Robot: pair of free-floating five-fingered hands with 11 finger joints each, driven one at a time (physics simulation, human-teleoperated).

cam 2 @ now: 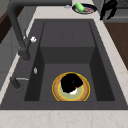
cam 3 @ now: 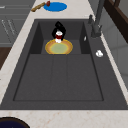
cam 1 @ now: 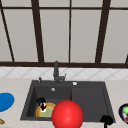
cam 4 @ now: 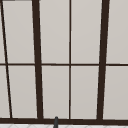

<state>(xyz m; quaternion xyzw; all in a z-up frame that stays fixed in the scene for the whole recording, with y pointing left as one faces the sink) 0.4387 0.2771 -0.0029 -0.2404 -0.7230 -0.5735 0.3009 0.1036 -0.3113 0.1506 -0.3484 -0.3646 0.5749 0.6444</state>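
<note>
The left hand is down inside the basin of the dark sink, directly over a yellow-rimmed plate with a greenish centre that lies flat on the basin floor. Its fingers curl downward around something small, white and red, which it seems to pinch just above the plate; what that small thing is I cannot tell. In the left side view the hand covers the middle of the plate, so the plate appears to sit there as the surface beneath the hand's work. The right hand hangs in the air at the front right corner of the sink, near a dark bowl holding green and red items on the counter; its fingers droop loosely and hold nothing. A large red ball-like shape sits in the foreground of the front view, hiding part of the sink's front edge. The counter is pale and marbled, with a blue plate and a wooden-handled utensil at the left. A dark faucet rises behind the basin, under a window with dark brown bars.
</note>
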